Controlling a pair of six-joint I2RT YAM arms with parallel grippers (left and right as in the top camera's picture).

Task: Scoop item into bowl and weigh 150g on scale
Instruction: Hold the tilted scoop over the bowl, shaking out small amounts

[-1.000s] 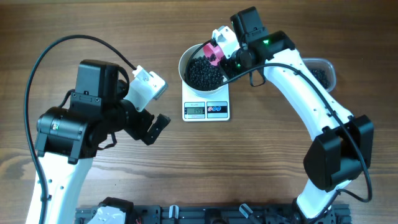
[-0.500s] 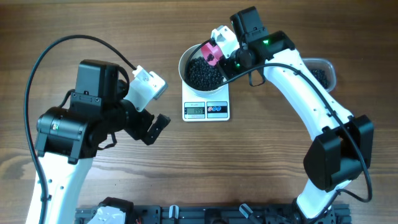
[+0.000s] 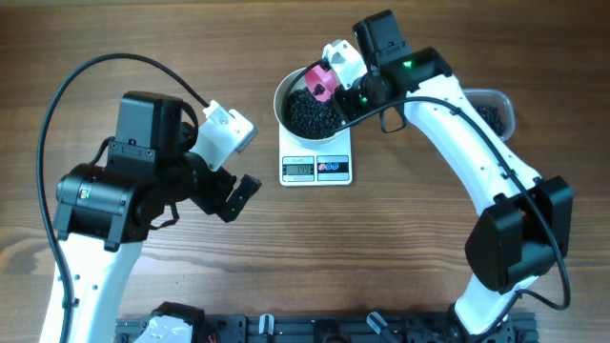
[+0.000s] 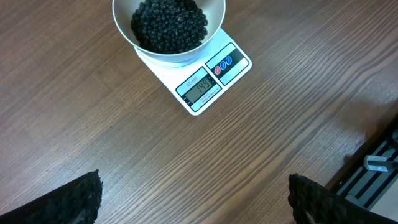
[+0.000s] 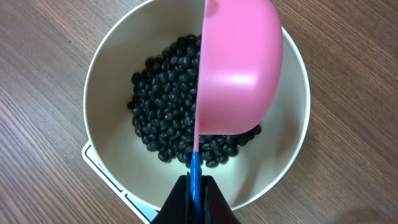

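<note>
The white bowl (image 3: 282,95) sits on the white scale (image 3: 316,169) and holds a heap of black beads, the item (image 3: 313,114). My right gripper (image 3: 334,84) is shut on the blue handle of a pink scoop (image 3: 319,82), which hangs over the bowl's right half. In the right wrist view the scoop (image 5: 239,74) is turned on its side above the item (image 5: 161,118), with the right gripper (image 5: 196,190) clamped on its handle. My left gripper (image 4: 199,205) is open over bare table, short of the scale (image 4: 214,78) and the bowl (image 4: 214,25).
A clear tub (image 3: 494,110) with more black beads stands at the right, partly hidden behind the right arm. A black rail (image 3: 315,329) runs along the table's front edge. The scale's display (image 4: 199,87) shows dark digits.
The pink scoop has shifted slightly left over the bowl. The left arm has not moved.
</note>
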